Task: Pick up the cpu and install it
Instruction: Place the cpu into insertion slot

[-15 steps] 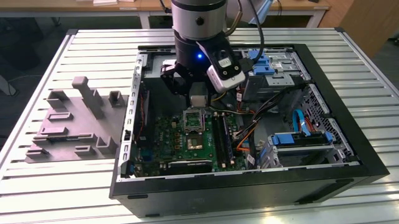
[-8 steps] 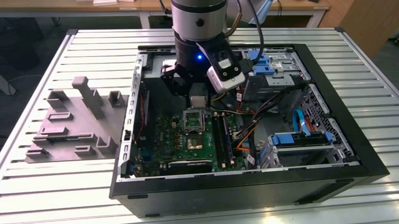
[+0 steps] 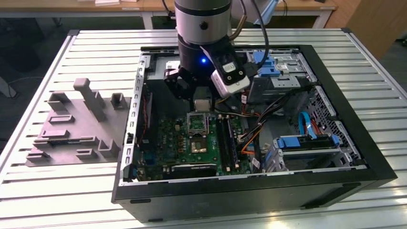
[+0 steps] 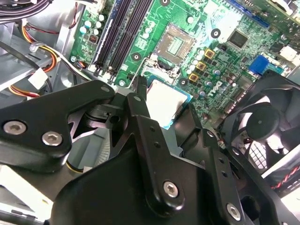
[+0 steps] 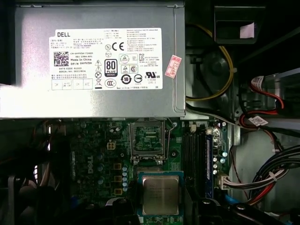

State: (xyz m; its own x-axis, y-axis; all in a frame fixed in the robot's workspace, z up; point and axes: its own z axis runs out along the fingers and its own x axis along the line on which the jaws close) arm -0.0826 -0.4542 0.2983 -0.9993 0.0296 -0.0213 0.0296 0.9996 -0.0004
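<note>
Fingers (image 4: pixel 138 110) clamped on cpu (image 4: pixel 165 102) at its edges, holding it flat above the mobo (image 4: pixel 225 61); open socket (image 4: pixel 174 46) lies just beside it. Arm (image 3: pixel 202 28) reaches down into pc case (image 3: pixel 254 198) on slatted surface (image 3: pixel 64 191).

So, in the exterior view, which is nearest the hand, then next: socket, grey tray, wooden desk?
1. Socket, on the board close by the hand gripping the cpu.
2. Grey tray, on the table, exterior view's left.
3. Wooden desk, beyond the table.
</note>
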